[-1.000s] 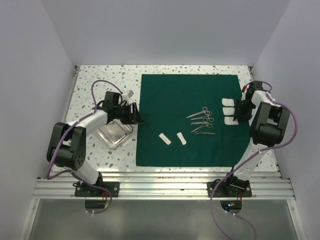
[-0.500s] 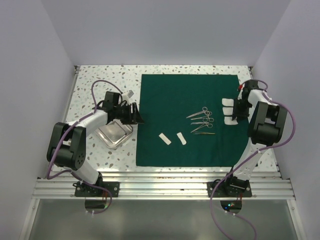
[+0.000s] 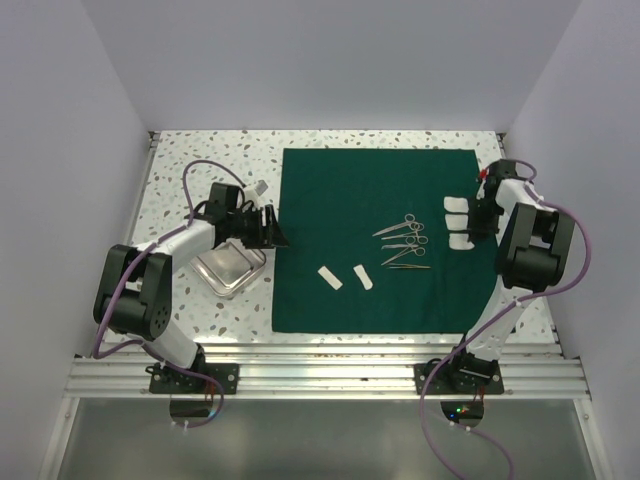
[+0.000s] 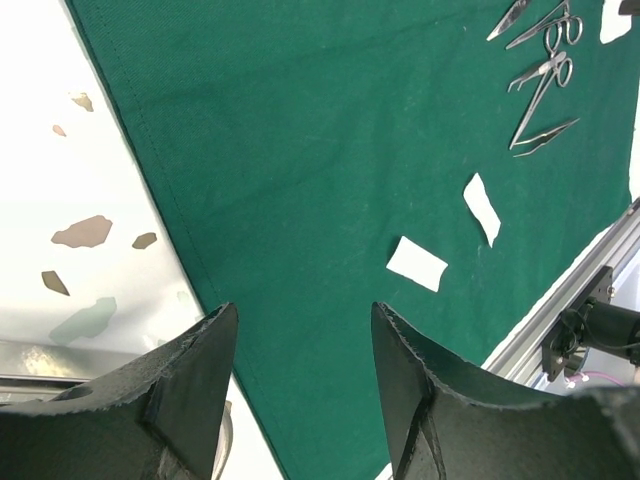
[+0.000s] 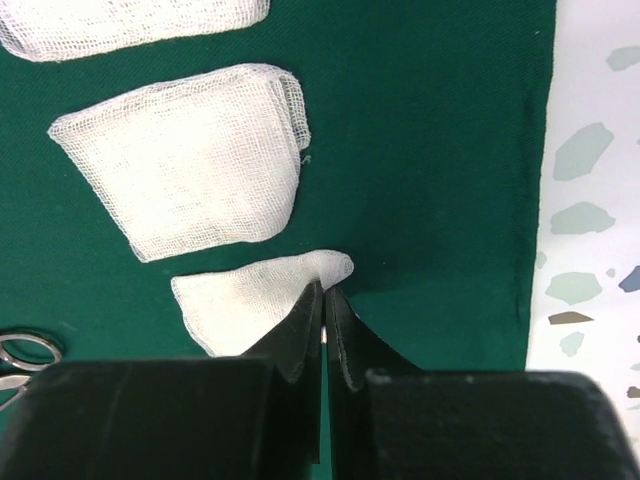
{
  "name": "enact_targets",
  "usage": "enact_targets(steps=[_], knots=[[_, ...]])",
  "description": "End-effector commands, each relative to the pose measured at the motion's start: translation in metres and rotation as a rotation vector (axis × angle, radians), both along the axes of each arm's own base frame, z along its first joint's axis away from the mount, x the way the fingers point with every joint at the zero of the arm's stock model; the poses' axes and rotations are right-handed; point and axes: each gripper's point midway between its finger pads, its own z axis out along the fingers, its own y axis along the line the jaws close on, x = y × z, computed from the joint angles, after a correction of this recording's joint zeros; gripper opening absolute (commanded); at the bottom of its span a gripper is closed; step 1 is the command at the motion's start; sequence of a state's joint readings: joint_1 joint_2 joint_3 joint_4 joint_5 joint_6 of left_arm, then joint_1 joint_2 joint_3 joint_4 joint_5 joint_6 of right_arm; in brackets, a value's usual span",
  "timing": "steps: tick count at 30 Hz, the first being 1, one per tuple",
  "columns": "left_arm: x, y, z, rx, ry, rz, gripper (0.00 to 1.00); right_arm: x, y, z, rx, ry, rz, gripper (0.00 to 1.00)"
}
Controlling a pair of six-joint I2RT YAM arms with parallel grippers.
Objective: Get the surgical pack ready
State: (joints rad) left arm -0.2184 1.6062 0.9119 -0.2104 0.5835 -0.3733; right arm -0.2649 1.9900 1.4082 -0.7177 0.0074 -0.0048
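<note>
The dark green drape (image 3: 340, 200) lies spread flat on the table. Steel scissor-like instruments (image 3: 405, 240) lie in its middle, and two white strips (image 3: 345, 278) lie nearer the front. Three white gauze pads (image 3: 456, 220) sit in a row by its right edge. My right gripper (image 5: 327, 288) is shut, pinching the right corner of the nearest gauze pad (image 5: 240, 300), which bunches up at the fingertips. My left gripper (image 4: 305, 315) hangs open over the drape's left edge (image 4: 150, 180) with nothing between its fingers. The small metal tray (image 3: 230, 265) sits on the table under the left arm.
An aluminium rail (image 3: 330, 375) runs along the near edge. White walls close in on the left, back and right. Bare tabletop (image 5: 590, 200) shows right of the drape.
My right gripper has closed its fingers onto the corner of the nearest gauze pad. The left gripper has stayed where it was, still open.
</note>
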Motion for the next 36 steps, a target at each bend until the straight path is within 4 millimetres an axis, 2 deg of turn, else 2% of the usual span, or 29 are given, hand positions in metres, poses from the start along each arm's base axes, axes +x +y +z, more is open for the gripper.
enact_targets(steps=[1, 4, 10, 16, 22, 28, 32, 36], knots=[[0.000, -0.005, 0.004, -0.021, -0.032, -0.033, 0.60, 0.003, -0.014, 0.022, -0.061, -0.048, -0.050, 0.00], [-0.002, -0.005, 0.004, -0.023, -0.031, -0.035, 0.60, 0.005, -0.012, 0.039, -0.057, -0.093, -0.050, 0.00], [-0.002, -0.006, 0.001, -0.028, -0.021, -0.036, 0.61, 0.001, 0.009, 0.069, -0.012, -0.151, -0.052, 0.00], [-0.003, -0.007, -0.002, -0.033, -0.012, -0.038, 0.61, 0.012, 0.024, 0.081, 0.071, -0.202, -0.044, 0.00], [-0.002, -0.006, -0.001, -0.027, -0.017, -0.036, 0.61, 0.035, 0.040, 0.080, 0.141, -0.225, -0.028, 0.00], [-0.001, -0.005, -0.001, -0.019, -0.020, -0.035, 0.61, 0.058, 0.038, 0.074, 0.149, -0.258, -0.010, 0.00], [-0.001, -0.004, -0.003, -0.012, -0.014, -0.034, 0.61, 0.063, 0.031, 0.065, 0.118, -0.227, 0.032, 0.00], [-0.001, -0.004, -0.004, -0.010, -0.016, -0.034, 0.61, 0.059, 0.028, 0.055, 0.102, -0.200, 0.072, 0.00]])
